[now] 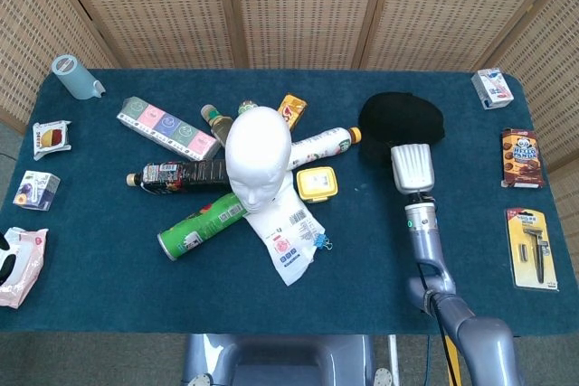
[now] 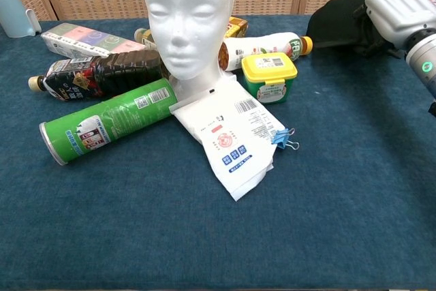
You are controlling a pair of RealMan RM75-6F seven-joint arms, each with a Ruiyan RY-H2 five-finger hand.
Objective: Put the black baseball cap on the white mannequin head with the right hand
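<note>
The black baseball cap (image 1: 401,121) lies at the back right of the blue table (image 1: 380,250), right of the white mannequin head (image 1: 258,155). That head stands upright amid a cluster of bottles. My right hand (image 1: 412,167) is at the cap's near edge, with its fingers curled into the cap; in the chest view the hand (image 2: 397,13) grips the cap (image 2: 339,14) from the right. Only a dark sliver (image 1: 4,265) at the left edge, over a pink-white packet (image 1: 25,264), may belong to my left hand.
Around the head lie a green can (image 1: 201,224), a dark bottle (image 1: 179,174), a white bottle (image 1: 321,145), a yellow tub (image 1: 317,183) and a white pouch (image 1: 291,232). Snack boxes (image 1: 520,157) sit along the right edge, and a blue cup (image 1: 74,77) stands at the far left.
</note>
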